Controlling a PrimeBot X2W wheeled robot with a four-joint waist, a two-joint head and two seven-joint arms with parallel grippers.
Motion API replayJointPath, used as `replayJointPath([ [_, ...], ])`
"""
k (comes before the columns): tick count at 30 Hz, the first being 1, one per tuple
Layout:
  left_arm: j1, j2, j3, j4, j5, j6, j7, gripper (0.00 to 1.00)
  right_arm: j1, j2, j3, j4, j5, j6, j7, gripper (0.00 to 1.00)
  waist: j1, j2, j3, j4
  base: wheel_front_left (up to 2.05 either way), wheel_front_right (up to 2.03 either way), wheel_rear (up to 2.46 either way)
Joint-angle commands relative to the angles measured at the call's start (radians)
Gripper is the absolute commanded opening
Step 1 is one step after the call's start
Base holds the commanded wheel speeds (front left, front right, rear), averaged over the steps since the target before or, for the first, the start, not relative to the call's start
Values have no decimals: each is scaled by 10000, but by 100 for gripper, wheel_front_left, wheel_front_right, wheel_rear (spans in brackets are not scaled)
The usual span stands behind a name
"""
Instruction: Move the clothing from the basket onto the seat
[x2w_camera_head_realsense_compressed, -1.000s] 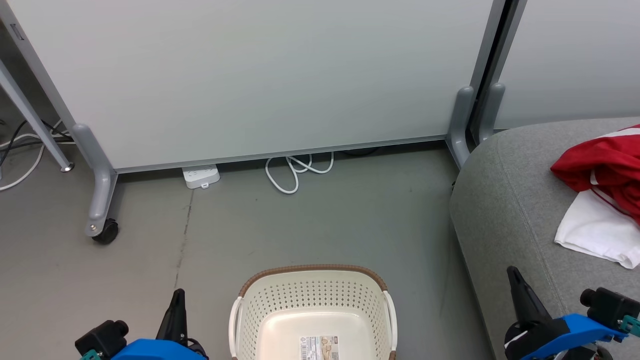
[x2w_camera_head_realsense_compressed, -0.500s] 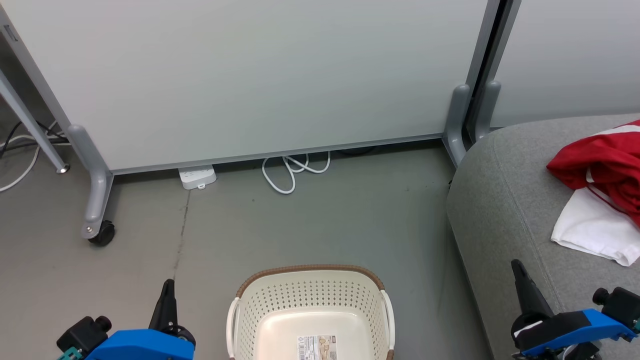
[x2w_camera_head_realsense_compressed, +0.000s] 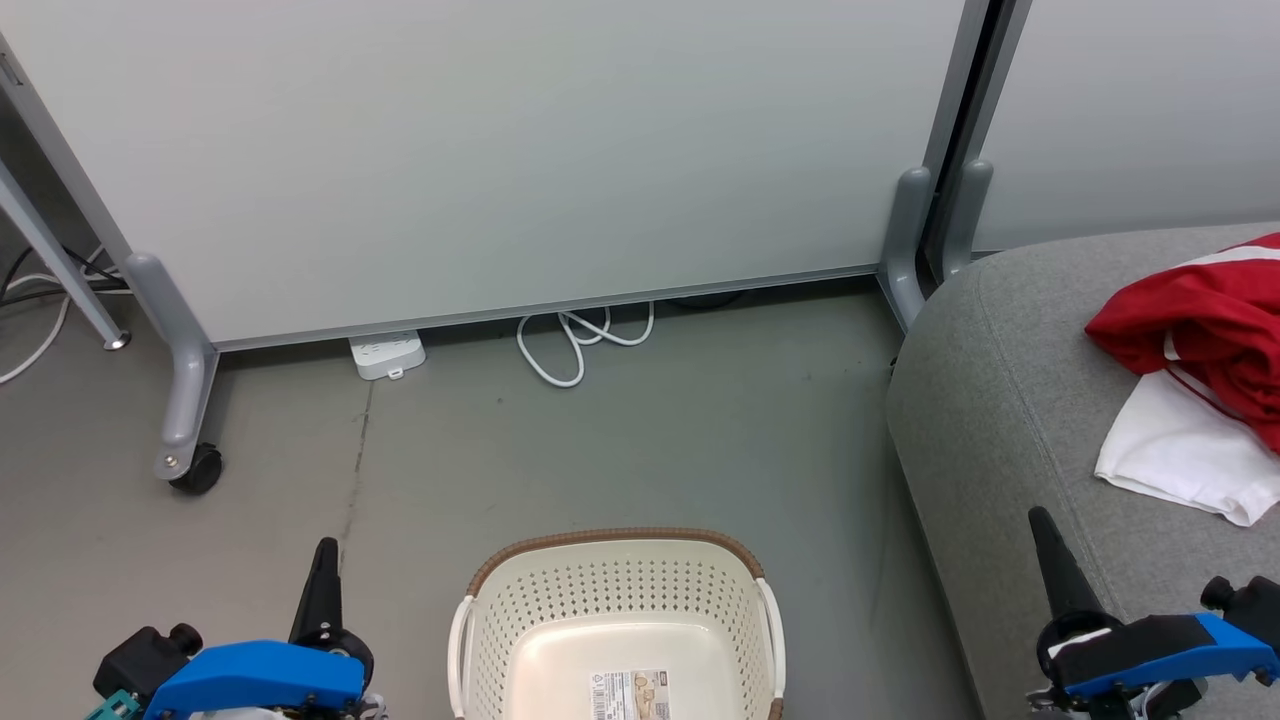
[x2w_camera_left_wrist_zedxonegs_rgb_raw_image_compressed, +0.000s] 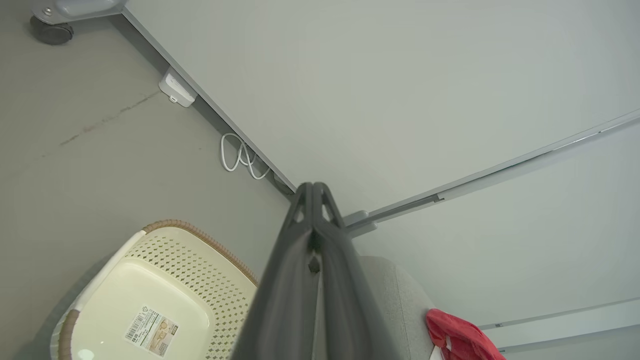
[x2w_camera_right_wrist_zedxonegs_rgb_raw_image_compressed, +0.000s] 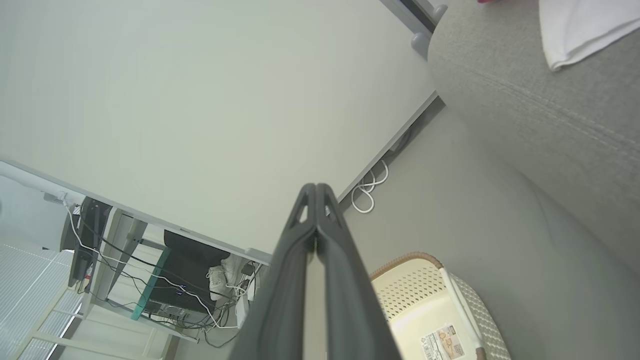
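Red fabric clothing (x2w_camera_head_realsense_compressed: 1195, 325) with white stripes lies heaped on the light-grey upholstered seat (x2w_camera_head_realsense_compressed: 1000, 420), its white panel spilling toward the seat's near edge. It sits ahead and to the right of the right gripper (x2w_camera_head_realsense_compressed: 1042, 530), well apart. The cream perforated plastic basket (x2w_camera_head_realsense_compressed: 620, 590) stands upright between that and the left gripper (x2w_camera_head_realsense_compressed: 324, 560). Both pairs of fingers are pressed together on nothing.
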Motion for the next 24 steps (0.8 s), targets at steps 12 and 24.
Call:
replayJointPath([
  [12, -323, -39, 335, -390, -1215, -17, 376, 0, -404, -84, -60, -127, 1493, 3, 158, 0, -1, -1, 13, -82, 0, 0, 0],
  [24, -372, -93, 577, -604, -2198, -20, 676, 0, -475, -95, -95, -127, 2695, 3, 271, 0, -1, -1, 26, -164, 0, 0, 0],
])
